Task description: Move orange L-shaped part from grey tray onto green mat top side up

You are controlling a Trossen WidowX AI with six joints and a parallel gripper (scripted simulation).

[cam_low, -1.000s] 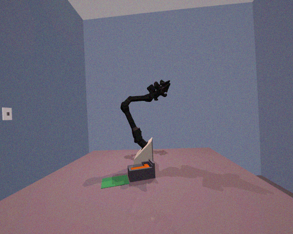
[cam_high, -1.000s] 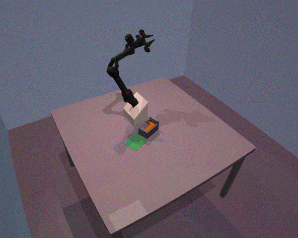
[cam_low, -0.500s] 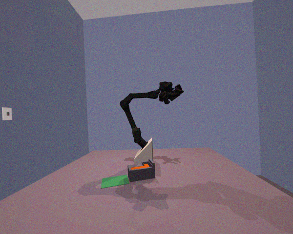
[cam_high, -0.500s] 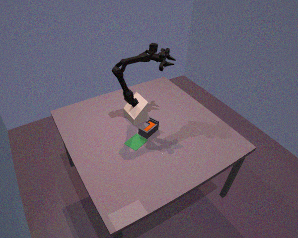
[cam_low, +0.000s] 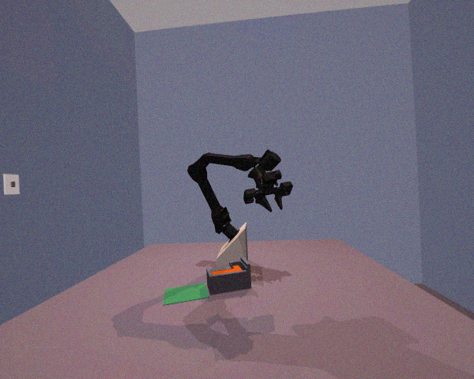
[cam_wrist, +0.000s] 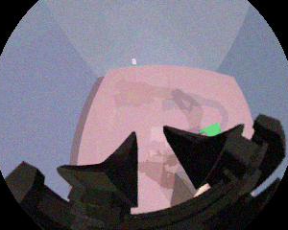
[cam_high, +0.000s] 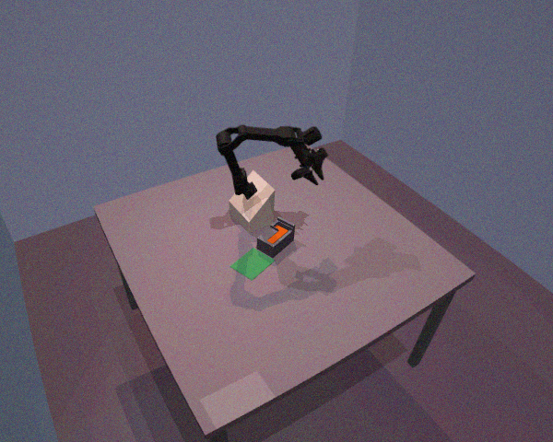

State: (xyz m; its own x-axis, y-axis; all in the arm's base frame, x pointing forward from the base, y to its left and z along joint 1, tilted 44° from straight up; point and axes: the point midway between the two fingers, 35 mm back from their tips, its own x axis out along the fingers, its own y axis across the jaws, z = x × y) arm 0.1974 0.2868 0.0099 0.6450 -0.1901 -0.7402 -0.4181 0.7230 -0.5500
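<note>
The orange L-shaped part (cam_high: 277, 235) (cam_low: 227, 272) lies level in the pocket of the grey tray (cam_high: 267, 249) (cam_low: 229, 283); its L-shaped end is toward the tray's raised rim. The green mat (cam_high: 252, 264) (cam_low: 185, 294) lies flat beside the tray and shows in the wrist view (cam_wrist: 212, 128), partly behind a finger. My gripper (cam_high: 320, 181) (cam_low: 276, 210) (cam_wrist: 150, 132) hangs high above the table, well above the tray and off to its right in the top and exterior views. Its fingers point down and stand partly apart, with nothing between them. The part is not visible in the wrist view.
The pale wedge-shaped base (cam_high: 263, 216) (cam_low: 236, 252) of the arm stands right behind the tray. The tray has a raised rim at its far right end. Shadows of the arm fall across the table (cam_high: 171, 266) (cam_low: 86, 350).
</note>
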